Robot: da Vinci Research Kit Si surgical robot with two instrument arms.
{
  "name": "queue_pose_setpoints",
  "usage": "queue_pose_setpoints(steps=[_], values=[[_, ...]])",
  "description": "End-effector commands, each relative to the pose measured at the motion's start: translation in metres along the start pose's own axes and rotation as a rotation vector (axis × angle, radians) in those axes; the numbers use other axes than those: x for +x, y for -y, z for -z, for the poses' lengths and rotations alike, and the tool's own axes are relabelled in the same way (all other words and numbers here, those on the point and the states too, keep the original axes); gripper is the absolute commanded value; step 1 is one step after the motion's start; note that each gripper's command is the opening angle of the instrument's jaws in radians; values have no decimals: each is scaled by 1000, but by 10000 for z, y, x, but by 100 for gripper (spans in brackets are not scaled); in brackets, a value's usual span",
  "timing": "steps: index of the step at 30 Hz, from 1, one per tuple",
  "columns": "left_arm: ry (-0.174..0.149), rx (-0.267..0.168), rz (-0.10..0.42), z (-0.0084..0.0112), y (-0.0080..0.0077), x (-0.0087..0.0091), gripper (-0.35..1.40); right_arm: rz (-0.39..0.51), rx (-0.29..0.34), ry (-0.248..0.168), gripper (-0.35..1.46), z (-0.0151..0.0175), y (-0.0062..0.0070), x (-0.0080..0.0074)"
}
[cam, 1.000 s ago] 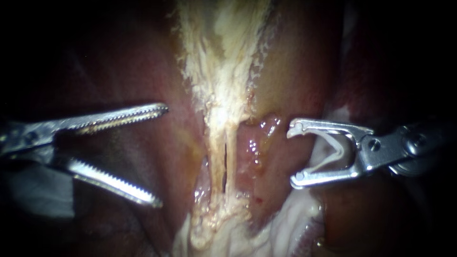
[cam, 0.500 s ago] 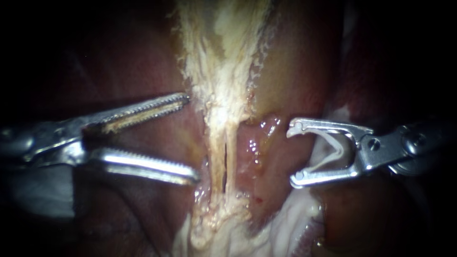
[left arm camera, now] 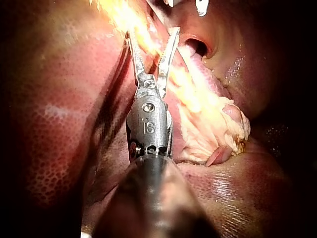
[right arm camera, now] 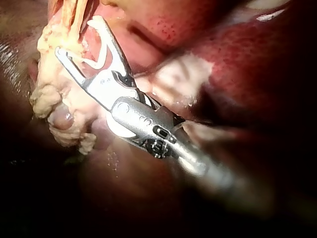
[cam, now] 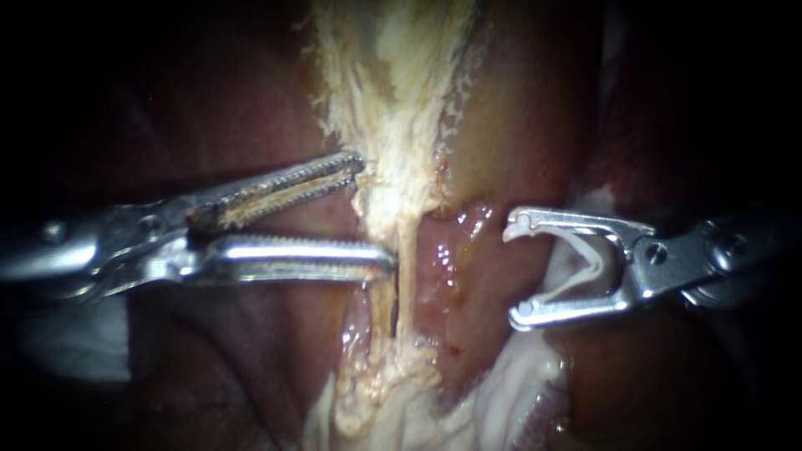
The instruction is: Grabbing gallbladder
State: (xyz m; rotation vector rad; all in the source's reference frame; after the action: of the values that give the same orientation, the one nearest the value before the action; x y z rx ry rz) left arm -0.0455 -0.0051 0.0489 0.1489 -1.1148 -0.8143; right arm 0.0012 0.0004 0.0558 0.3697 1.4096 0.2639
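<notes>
Nearest the camera, the left instrument [cam: 373, 213] comes at the gallbladder [cam: 386, 100] from one flank with its toothed jaws spread. The upper tip touches the pale edge. The lower tip lies over the nearer of two thin tubes [cam: 407, 288] that run on from the gallbladder's narrow end. Tissue sits between the tips (the left wrist view shows this best), but I can't see them pinching it yet. Off the gallbladder's other flank, and apart from it, the right instrument [cam: 515, 269] also holds its jaws wide, with a white clip [cam: 586, 263] seated between them and touching both.

The gallbladder itself is the pale, ragged, stringy band in the middle, with dark red liver [cam: 234, 100] on either side of it and behind. Its long axis runs away from the camera: the narrow end is near and points at the tubes, and the broad end is far off.

It looks soft, wet and light, probably slippery, and easy to tear where it is frayed. I'd judge the best hold to be a full bite across the firmer edge just beyond the narrowing, clear of the tubes and closed gently.
</notes>
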Motion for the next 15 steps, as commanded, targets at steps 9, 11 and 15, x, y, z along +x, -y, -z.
queue_pose_setpoints(steps=[9, 11, 15], values=[[-23, -53, 55, -5, -5, 1, 15, 1, 2, 0, 58, 2, 1, 1], [-25, -63, 57, -5, -7, 2, 15, 1, 2, 0, 58, 2, 1, 2], [-36, -82, 67, -5, -15, 6, 10, 1, 2, 0, 58, 2, 2, 2]])
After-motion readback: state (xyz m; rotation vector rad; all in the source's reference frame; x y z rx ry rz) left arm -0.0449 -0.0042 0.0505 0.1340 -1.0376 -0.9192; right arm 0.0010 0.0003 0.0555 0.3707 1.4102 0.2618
